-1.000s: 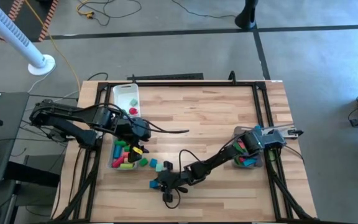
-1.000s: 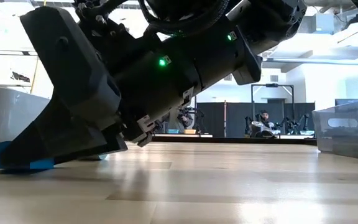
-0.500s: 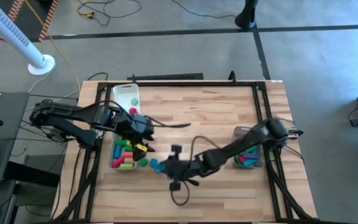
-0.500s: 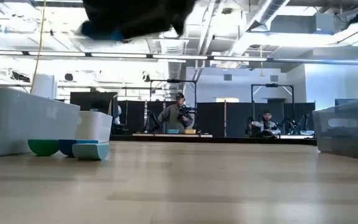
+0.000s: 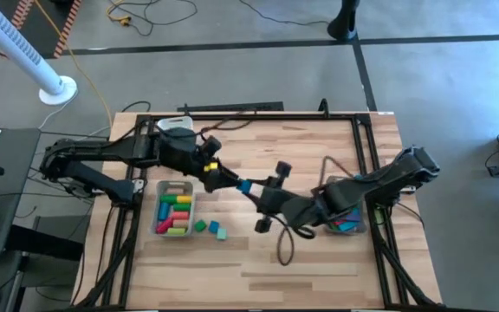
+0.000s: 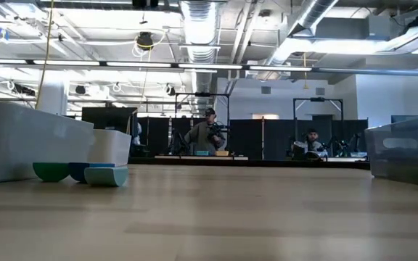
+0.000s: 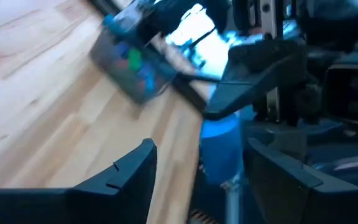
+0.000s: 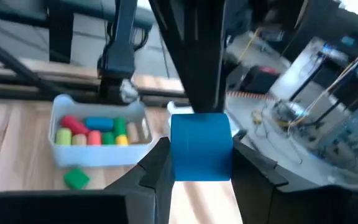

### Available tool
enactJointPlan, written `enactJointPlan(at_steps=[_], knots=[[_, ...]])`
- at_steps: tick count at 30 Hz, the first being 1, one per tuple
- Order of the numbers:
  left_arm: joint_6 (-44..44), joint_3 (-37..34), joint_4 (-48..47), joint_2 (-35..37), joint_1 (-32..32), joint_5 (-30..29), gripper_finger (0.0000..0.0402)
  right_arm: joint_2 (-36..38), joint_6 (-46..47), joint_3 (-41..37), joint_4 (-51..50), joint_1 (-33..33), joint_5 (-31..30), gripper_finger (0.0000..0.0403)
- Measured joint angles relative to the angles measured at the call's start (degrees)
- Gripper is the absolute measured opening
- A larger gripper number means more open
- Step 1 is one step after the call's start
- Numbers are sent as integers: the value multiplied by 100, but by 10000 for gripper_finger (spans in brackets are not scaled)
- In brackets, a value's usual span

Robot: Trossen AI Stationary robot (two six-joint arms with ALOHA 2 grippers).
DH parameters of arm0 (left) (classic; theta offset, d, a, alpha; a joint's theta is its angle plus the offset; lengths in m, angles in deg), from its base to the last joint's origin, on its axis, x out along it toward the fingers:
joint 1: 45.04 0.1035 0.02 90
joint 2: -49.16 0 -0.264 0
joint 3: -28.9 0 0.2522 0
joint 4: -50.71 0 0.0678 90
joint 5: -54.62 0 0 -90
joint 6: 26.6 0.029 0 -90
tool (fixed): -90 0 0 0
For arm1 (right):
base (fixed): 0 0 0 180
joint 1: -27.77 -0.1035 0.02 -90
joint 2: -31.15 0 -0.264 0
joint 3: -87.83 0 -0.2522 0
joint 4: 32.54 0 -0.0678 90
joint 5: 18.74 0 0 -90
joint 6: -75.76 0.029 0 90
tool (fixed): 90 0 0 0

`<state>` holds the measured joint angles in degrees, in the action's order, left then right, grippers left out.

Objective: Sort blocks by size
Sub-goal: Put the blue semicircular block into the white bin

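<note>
Looks like a mid-air handoff over the table centre. Right gripper (image 5: pixel 248 185) is clenched on a blue block (image 8: pixel 201 146), held well above the wood. Left gripper (image 5: pixel 229 181) is nose-to-nose with it, fingers (image 7: pixel 126 177) spread either side of that same block (image 7: pixel 221 152) and not yet closed on it, so no left grip.

Our read on the step: one block in transit between arms, the rest already partly sorted. Next move needs the left to close on the free part of the block before the right lets go; release too early and it drops onto the table.

Where the blocks are:
- left bin (image 5: pixel 158 208), near the table's left edge: red, green, yellow, pink bars packed in
- green block, dark blue block and teal block (image 5: pixel 218 231) loose on the wood just beside that bin
- right bin (image 5: pixel 359 227), near the right edge: a few teal/pink pcs, half hidden under the right arm
- white tray (image 5: pixel 175 132) at the far-left corner, mostly under the left arm; contents can't tell

View diffs:
- high view gives the layout, but the block is only a blue speck between the grippers
- right wrist shows the grip clearly, plus the left bin (image 8: pixel 98 140) beyond
- left wrist shows its own open fingers and the right bin (image 7: pixel 132 71)
- low view has no arms at all, only three blocks (image 6: pixel 106 175) on the wood and ppl in the room behind
</note>
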<state>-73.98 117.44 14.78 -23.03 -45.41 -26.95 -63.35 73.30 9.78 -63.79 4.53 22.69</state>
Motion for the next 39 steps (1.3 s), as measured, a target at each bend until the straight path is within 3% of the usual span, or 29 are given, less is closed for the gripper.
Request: enactJointPlan(at_steps=[8, 17, 21, 39], knots=[[-1011, 0, 855, -4, 229, 16, 226, 199, -433, 7, 55, 28, -205, 152], [-1239, -2, 782, -147, 209, 115, 226, 114, -961, 4, 546, 225, -223, 152], [-1283, 3, 1165, -307, 131, 284, 224, 112, -1134, 4, 709, 324, -95, 152], [-1060, 2, 1317, -393, 204, 342, 90, 114, -981, 11, 444, 384, -90, 152]])
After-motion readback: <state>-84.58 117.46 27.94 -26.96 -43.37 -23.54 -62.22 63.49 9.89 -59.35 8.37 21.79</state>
